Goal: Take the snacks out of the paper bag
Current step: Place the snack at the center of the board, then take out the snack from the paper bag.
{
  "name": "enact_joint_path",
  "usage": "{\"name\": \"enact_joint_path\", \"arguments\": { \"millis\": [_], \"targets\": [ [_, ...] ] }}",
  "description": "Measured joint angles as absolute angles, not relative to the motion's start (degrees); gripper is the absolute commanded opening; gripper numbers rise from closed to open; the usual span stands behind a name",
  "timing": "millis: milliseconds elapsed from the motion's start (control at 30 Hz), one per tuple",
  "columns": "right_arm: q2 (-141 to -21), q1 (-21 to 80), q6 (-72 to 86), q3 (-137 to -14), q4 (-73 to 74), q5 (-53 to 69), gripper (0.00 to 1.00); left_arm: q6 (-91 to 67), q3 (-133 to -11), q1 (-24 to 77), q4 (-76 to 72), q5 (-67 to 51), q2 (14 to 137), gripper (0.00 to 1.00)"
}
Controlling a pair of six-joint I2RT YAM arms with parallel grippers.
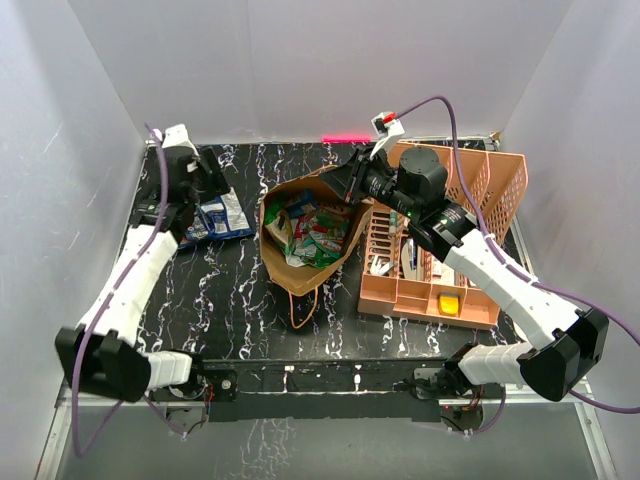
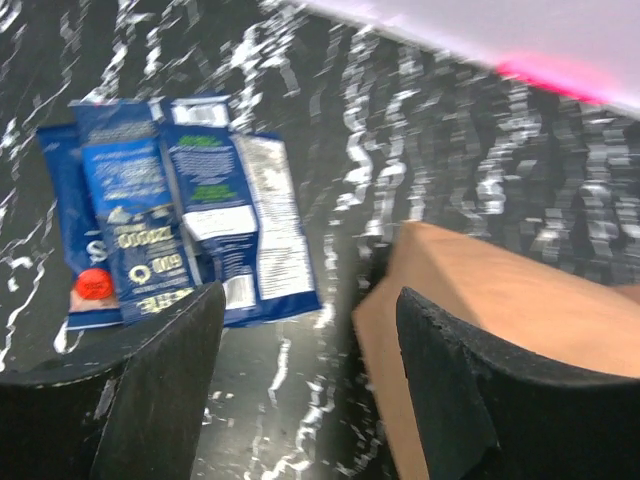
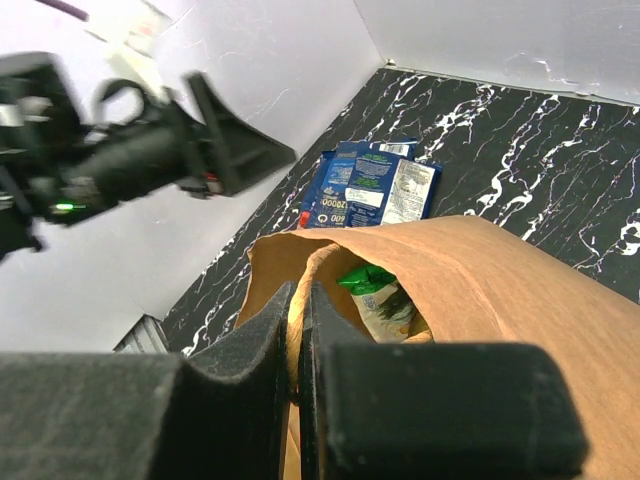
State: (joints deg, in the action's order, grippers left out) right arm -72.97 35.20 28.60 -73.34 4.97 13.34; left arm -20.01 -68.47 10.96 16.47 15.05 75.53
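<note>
Right end effector [image 3: 299, 325] pinches paper bag [image 3: 520, 290] rim

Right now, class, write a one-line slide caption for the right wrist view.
Right gripper pinches the paper bag rim; green snack inside, blue packets on the table beyond.

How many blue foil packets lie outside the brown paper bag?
3, overlapping left of the paper bag: one with a red dot, a narrow one on top, a white-panelled one nearest the bag. Others may hide underneath.
</note>
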Motion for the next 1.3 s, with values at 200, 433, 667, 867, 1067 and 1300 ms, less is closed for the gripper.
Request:
{"name": "enact_joint_path", "arguments": {
  "millis": [200,433,667,867,1067,1300],
  "targets": [
    [-73.0,35.2,28.7,-73.3,4.8,13.5,0.07,-22.8,-72.9,11.1,20.1,0.4,62.8,0.65],
    [-73.6,35.2,29.3,-73.3,4.2,14.1,0.07,-29.9,-70.3,21.1,15.3,-12.0,57.1,0.57],
    [-73.6,35.2,29.9,-73.3,4.0,14.1,0.07,-32.0,-65.0,46.7,9.3,-3.6,58.0,0.53],
    [-73.6,35.2,30.0,-73.3,4.0,14.1,0.07,-27.9,-64.1,62.9,11.4,17.2,62.4,0.48],
    [-73.6,35.2,30.0,-73.3,4.0,14.1,0.07,-23.6,-67.7,63.7,17.7,33.8,76.0,0.44],
    [-73.5,35.1,30.0,-73.3,4.1,13.7,0.07,-12.2,-67.4,63.3,18.0,44.1,84.1,0.55]
  ]
}}
